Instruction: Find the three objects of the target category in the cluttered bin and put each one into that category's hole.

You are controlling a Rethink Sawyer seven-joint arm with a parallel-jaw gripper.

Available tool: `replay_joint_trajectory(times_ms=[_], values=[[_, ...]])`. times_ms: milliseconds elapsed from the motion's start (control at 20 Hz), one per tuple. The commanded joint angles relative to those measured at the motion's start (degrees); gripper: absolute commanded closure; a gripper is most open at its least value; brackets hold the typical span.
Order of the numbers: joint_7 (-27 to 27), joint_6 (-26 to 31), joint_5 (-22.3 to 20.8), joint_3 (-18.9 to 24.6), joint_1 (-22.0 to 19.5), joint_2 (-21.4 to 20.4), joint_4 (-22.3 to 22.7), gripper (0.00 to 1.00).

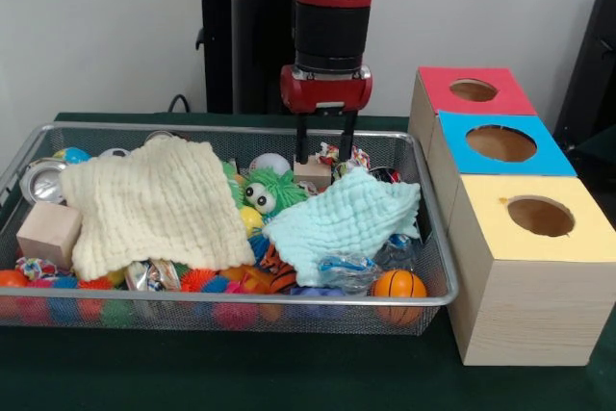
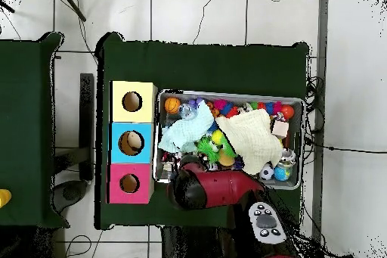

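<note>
My gripper hangs over the back of the wire bin, fingers apart and open. A small wooden block lies just under and between the fingertips; whether they touch it I cannot tell. A larger wooden cube rests at the bin's left end. A cream cloth and a pale blue cloth cover much of the clutter. A green fuzzy toy with eyes sits between them, and an orange ball lies at the front right. In the overhead view the arm hides the gripper.
Three wooden boxes with round holes stand right of the bin: red, blue, yellow. From above they are yellow, blue and pink, left of the bin. Metal cans and several small balls fill the bin.
</note>
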Motion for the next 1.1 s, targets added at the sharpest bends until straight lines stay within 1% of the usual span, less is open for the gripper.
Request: replay_joint_trajectory(times_ms=[50, 300, 400, 600, 900, 1100], values=[[14.92, 2.46, 4.89, -8.14, 4.33, 3.1, -0.68, 0.0], [16.37, 2.06, 8.96, -13.77, 11.12, 7.25, -4.12, 0.0], [16.36, 1.86, 10.59, -14.76, 12.28, 8.1, -4.32, 0.0], [14.39, 1.0, 11.88, -14.52, 12.67, 7.99, -3.53, 0.0], [13.67, 3.68, 15.06, -14.75, 14.61, 6.84, -3.84, 0.0], [12.79, 4.44, 16.28, -14.49, 15.03, 6.36, -3.44, 0.0]])
